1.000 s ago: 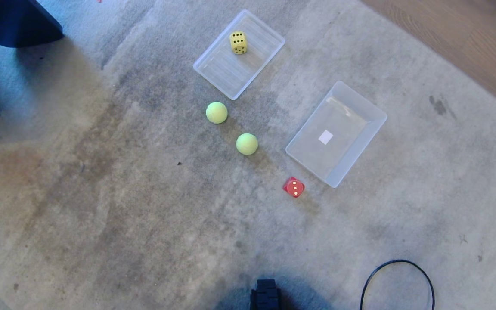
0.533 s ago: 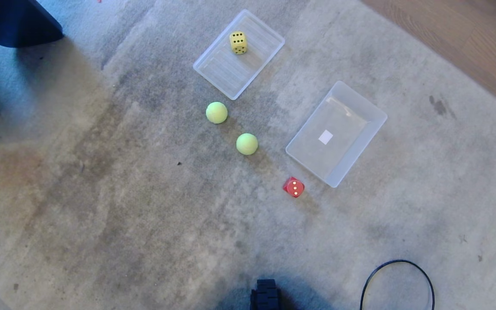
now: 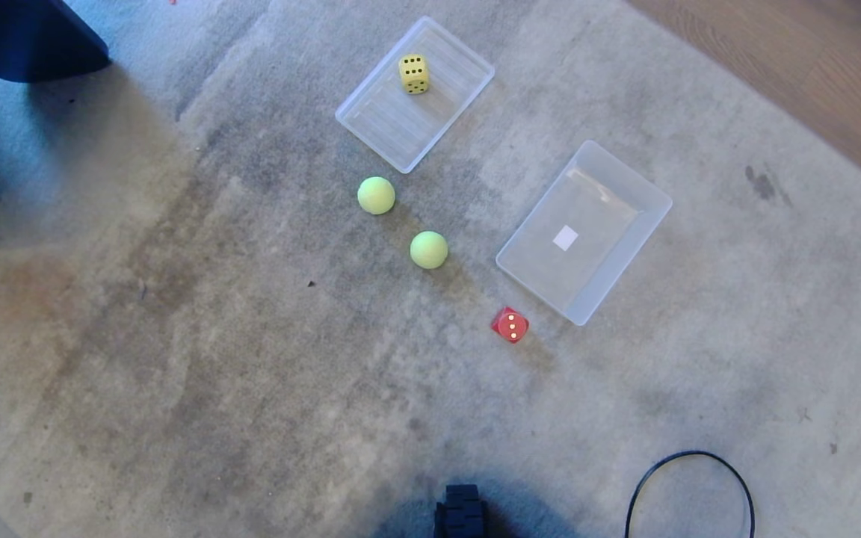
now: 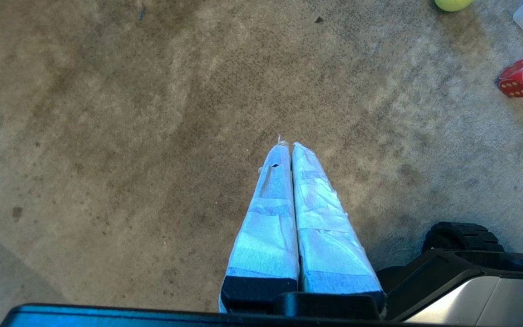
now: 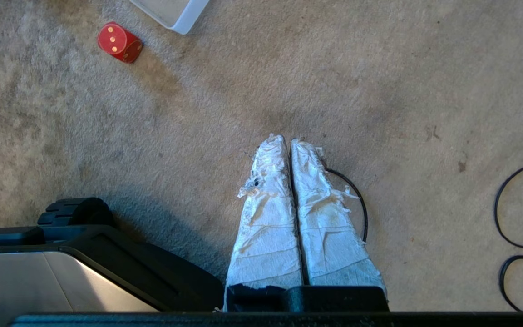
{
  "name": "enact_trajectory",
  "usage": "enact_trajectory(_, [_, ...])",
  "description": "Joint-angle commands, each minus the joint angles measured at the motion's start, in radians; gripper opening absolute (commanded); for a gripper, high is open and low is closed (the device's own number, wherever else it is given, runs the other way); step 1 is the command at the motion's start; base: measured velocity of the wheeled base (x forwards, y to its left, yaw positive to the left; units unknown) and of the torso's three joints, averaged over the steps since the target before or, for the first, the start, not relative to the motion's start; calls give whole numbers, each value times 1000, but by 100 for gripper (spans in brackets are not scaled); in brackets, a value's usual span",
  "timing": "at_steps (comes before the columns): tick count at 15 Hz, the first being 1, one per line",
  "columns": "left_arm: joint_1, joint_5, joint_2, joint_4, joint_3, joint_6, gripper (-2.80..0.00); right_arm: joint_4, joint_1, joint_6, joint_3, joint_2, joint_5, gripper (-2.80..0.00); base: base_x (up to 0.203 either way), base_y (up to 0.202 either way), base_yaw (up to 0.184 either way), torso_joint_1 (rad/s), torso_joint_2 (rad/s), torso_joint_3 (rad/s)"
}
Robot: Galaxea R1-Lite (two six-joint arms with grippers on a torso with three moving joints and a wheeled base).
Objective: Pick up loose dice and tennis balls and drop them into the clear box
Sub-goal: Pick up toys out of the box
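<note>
Head view shows nothing done yet: the clear box [image 3: 584, 232] sits empty on the carpet [image 3: 214, 359]. Both tennis balls [image 3: 376, 195] [image 3: 428, 249] lie loose to its left, the red die [image 3: 510, 325] just beside its near corner, and the yellow die [image 3: 413, 74] on the flat lid [image 3: 400, 123] farther off. Left pincer [image 4: 287, 146] and right pincer [image 5: 287, 141] hang fully closed and empty, well apart from everything.

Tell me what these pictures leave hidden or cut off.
- Dark object, head view: cut by the top-left edge; unidentifiable.
- Cables, head view: run off the bottom and right edges.
- Ball, left wrist view: cut by the top edge.
- Box, right wrist view: only a corner shows.
</note>
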Motion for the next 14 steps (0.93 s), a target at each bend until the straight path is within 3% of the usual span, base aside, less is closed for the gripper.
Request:
enact_trajectory(1, [0, 0, 0, 1, 0, -1, -280, 1, 0, 0, 0, -2, 0, -280, 0, 0, 0, 0, 0, 0])
enact_trajectory(6, [0, 0, 0, 0, 0, -1, -280, 1, 0, 0, 0, -2, 1, -280, 1, -2, 16, 0, 0, 0])
enact_trajectory(14, [0, 0, 0, 1, 0, -1, -280, 1, 0, -6, 0, -2, 1, -280, 3, -7, 157, 2, 2, 3])
